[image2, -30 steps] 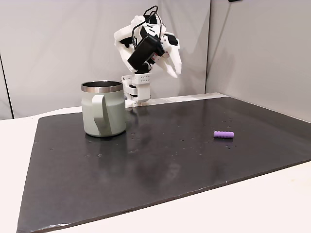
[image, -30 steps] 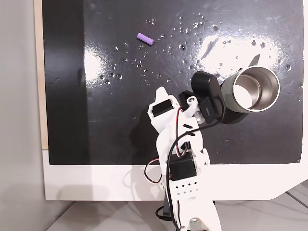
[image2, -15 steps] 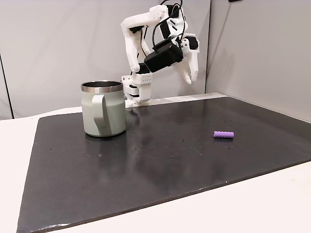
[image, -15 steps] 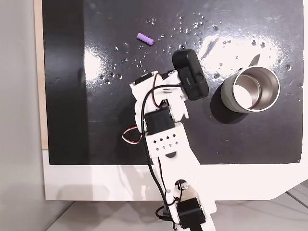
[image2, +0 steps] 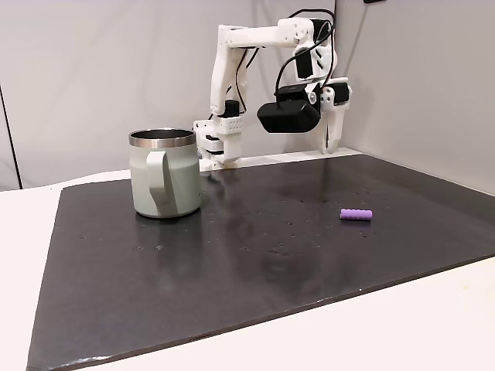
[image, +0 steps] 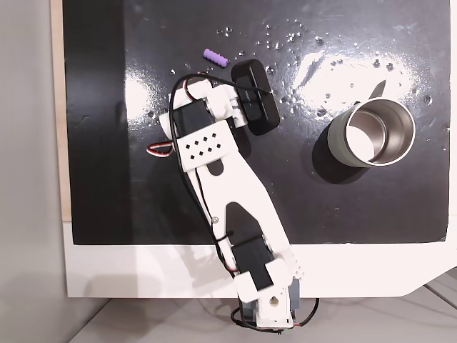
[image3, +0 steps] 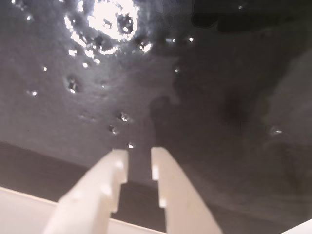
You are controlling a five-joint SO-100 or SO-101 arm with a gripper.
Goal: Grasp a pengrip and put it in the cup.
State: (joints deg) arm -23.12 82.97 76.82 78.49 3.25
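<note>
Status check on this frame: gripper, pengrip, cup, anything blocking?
Gripper raised over the mat, nearly shut, empty. Pengrip lying loose on the mat, apart from the gripper. Cup upright, off to the side. Nothing in the way.

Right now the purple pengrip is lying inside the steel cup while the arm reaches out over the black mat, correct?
No. The pengrip lies on the black mat, well away from the cup, as a fixed view from above shows. The arm does reach over the mat.

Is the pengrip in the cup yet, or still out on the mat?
Still out. The pengrip lies on the dark mat, well apart from the cup, whose visible inside looks empty from above.
</note>
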